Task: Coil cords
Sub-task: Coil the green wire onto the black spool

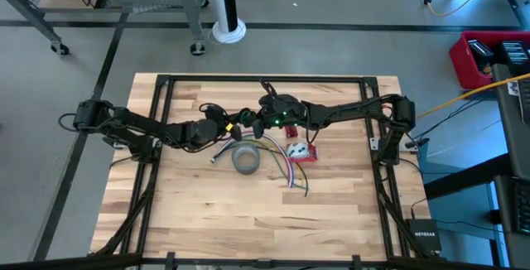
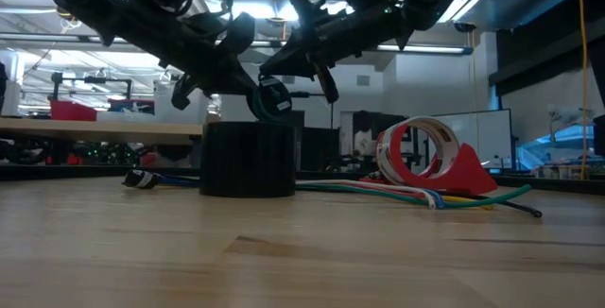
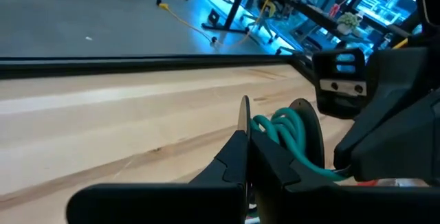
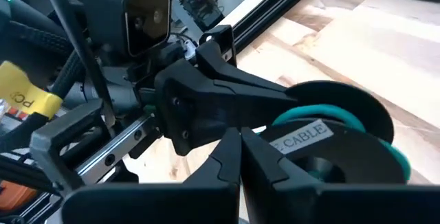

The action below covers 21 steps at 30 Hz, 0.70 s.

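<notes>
Counter (image 2: 302, 251): bare wood planks nearest the low camera, dark frame around the edges.

Loose cables (image 1: 286, 164): a bundle in several colours, lying on the counter from near the centre toward the near right.

Left hand (image 1: 234, 126): above the counter's centre, held off the surface. Fingers closed together, gripping the rim of the green cord's black spool.

Green cord: wound in a small coil, raised above the counter between the two hands, just beyond the grey tape roll. A white tag reading "CABLE" (image 4: 300, 138) shows on it.

Grey tape roll (image 1: 246, 159): flat on the counter, just nearer than the hands.

Right hand (image 1: 255, 124): meeting the left at the coil. Fingers closed on the spool's rim.

Red tape dispenser (image 1: 301, 152): on the counter, right of the roll, touching the loose cables.
</notes>
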{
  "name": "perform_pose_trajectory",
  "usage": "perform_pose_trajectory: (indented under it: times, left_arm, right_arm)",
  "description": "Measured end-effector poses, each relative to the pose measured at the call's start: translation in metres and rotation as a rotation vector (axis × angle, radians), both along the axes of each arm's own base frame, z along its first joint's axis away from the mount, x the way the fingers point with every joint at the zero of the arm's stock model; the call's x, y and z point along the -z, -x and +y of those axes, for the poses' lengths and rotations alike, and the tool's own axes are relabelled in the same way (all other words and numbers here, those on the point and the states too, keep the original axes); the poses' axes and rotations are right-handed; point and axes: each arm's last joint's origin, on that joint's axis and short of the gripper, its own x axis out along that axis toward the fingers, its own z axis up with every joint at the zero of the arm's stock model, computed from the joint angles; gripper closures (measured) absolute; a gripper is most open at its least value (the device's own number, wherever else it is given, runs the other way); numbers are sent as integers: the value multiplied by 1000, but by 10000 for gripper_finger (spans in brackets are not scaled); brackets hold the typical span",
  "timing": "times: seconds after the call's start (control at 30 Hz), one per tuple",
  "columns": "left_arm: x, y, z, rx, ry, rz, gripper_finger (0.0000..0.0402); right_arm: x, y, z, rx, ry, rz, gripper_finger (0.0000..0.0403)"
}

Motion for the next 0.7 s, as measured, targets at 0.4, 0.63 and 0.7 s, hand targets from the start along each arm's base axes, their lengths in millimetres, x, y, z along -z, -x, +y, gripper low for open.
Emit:
perform_pose_trajectory:
  times: [0.4, 0.63, 0.7]
  left_arm:
    - [-3, -1, 7, -26, -4, -34, 401]
    - [-4, 0, 8, -43, -10, -47, 401]
    - [-4, 0, 8, -42, -14, -41, 401]
  right_arm:
    - [0, -2, 12, 6, 1, 4, 400]
    - [12, -6, 18, -4, -2, 35, 400]
    - [17, -7, 19, -7, -5, 54, 400]
